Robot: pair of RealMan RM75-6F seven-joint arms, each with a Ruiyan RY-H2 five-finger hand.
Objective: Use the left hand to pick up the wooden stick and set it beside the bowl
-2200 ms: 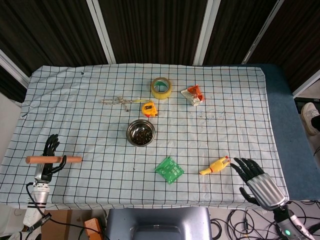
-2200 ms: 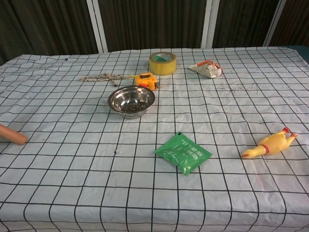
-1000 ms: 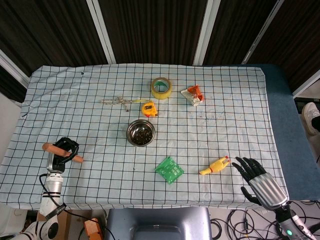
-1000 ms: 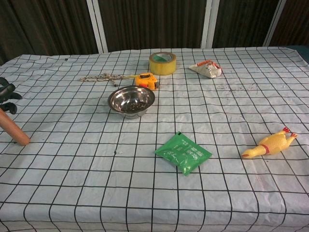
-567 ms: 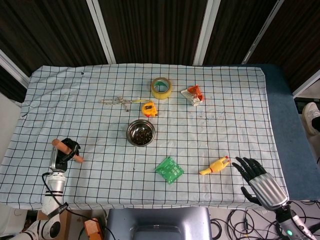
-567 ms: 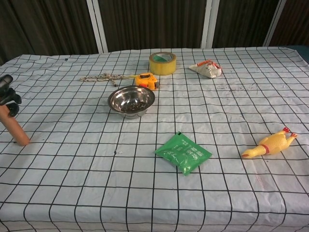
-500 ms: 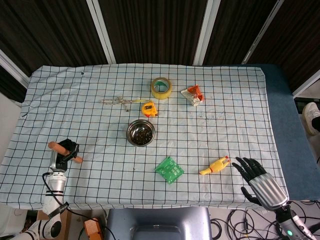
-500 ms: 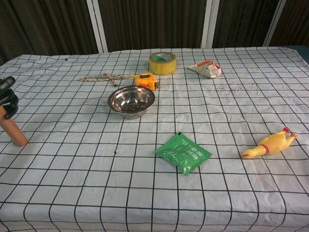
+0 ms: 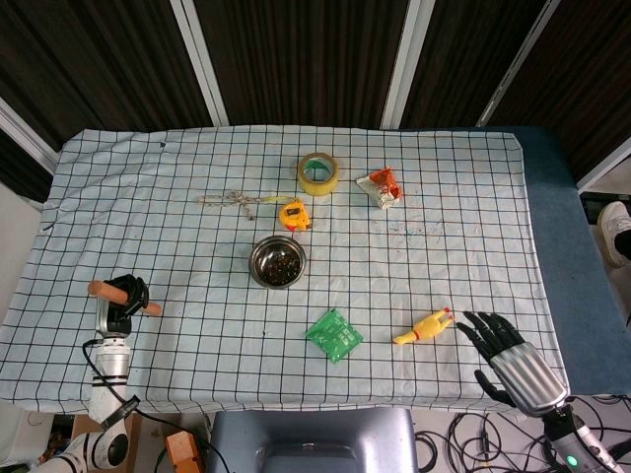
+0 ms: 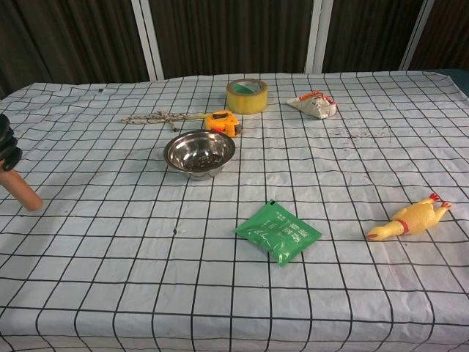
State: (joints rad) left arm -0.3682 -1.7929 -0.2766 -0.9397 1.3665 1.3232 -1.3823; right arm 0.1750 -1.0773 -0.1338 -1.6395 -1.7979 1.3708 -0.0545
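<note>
My left hand grips the wooden stick above the table's left front part; both stick ends poke out of the fist. In the chest view the stick slants down at the far left edge, under the dark fingers of the left hand. The steel bowl stands mid-table, well to the right of the stick; the chest view also shows the bowl. My right hand hovers at the table's front right corner, fingers spread, holding nothing.
A green packet and a yellow rubber chicken lie in front of the bowl. Behind the bowl are an orange tape measure, a knotted rope, a tape roll and a crumpled wrapper.
My left hand closed on the stick, lifted it off the cloth and turned it; over the last half second it shifted slightly left. The right hand stayed put.
</note>
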